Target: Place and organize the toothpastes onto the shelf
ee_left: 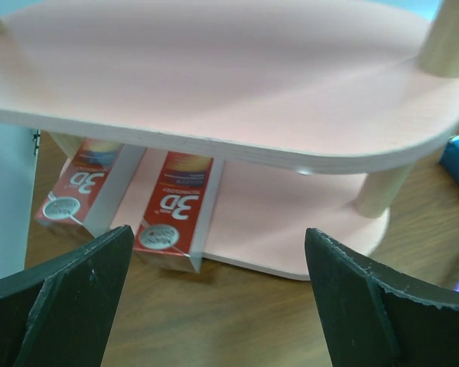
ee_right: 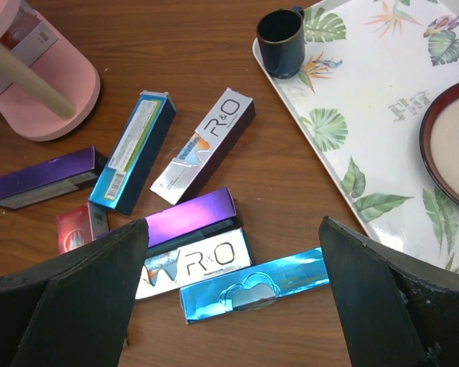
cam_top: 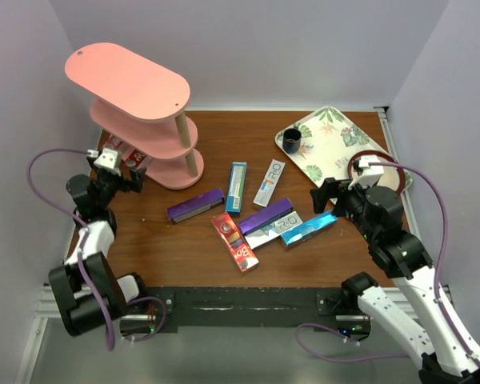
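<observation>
The pink three-tier shelf (cam_top: pixel 128 84) stands at the far left. Two red toothpaste cartons (ee_left: pixel 172 218) lie side by side on its bottom board (ee_left: pixel 291 229), and they also show in the top view (cam_top: pixel 128 154). My left gripper (cam_top: pixel 120 179) is open and empty just in front of them (ee_left: pixel 218 306). Several cartons lie loose mid-table: purple (cam_top: pixel 195 205), teal (cam_top: pixel 236 186), silver (cam_top: pixel 268 182), red (cam_top: pixel 234 242), and a second purple one (cam_top: pixel 266 216). My right gripper (cam_top: pixel 326 198) is open and empty above a glossy blue carton (ee_right: pixel 252 285) and a silver R&O carton (ee_right: pixel 195 264).
A leaf-patterned tray (cam_top: pixel 336 144) sits at the far right and holds a dark cup (cam_top: pixel 292 142) and a brown-rimmed bowl (cam_top: pixel 380 168). In the right wrist view the tray (ee_right: pixel 367 99) lies right of the cartons. Walls close in on the left, the right and the back.
</observation>
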You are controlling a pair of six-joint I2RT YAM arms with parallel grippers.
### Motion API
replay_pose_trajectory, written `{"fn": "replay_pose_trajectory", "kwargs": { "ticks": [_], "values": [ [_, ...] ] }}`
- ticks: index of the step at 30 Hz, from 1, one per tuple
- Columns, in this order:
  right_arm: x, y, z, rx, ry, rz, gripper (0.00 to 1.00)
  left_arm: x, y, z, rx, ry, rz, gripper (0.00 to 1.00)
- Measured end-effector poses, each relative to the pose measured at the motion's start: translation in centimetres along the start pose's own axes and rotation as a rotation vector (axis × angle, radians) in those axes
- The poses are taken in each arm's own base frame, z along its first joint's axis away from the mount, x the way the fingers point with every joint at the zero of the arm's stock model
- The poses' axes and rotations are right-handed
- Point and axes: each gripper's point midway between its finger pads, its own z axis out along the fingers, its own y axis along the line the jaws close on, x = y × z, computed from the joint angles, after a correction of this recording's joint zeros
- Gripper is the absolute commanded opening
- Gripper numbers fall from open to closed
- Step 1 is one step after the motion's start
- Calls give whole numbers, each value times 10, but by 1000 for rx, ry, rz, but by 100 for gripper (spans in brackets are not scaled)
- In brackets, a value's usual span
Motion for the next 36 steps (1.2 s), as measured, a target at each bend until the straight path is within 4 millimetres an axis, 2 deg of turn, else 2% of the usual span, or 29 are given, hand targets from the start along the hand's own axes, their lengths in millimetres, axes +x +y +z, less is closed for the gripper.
{"fn": "replay_pose_trajectory", "kwargs": {
  "ticks": [2, 7, 11, 21, 25, 29, 32, 36],
  "values": [
    [0, 1, 0, -4, 0, 1, 98, -3, -8, -10, -13, -19, -19, 100],
    [2, 3, -2, -20, 0, 1, 98, -3, -20, -24, -30, -13, -105, 100],
    [1, 3, -4, -26, -9, 3, 99, -10, -34, -35, -30, -29, -175, 100],
    [1, 4, -4, -29, -7, 3, 99, -10, -68, -49, -58, 58, -376, 100],
    [1, 4, -4, -28, -7, 2, 99, -15, -78, -54, -93, 103, -392, 100],
    [3, 4, -2, -25, 3, 1, 98, -20, -92, -61, -86, 129, -415, 95],
    [7, 3, 2, -20, 23, -2, 99, -17, -102, -65, -69, 160, -465, 91],
    [11, 2, 5, -13, 43, -4, 99, -8, -120, -69, -38, 226, -559, 95]
  ]
}}
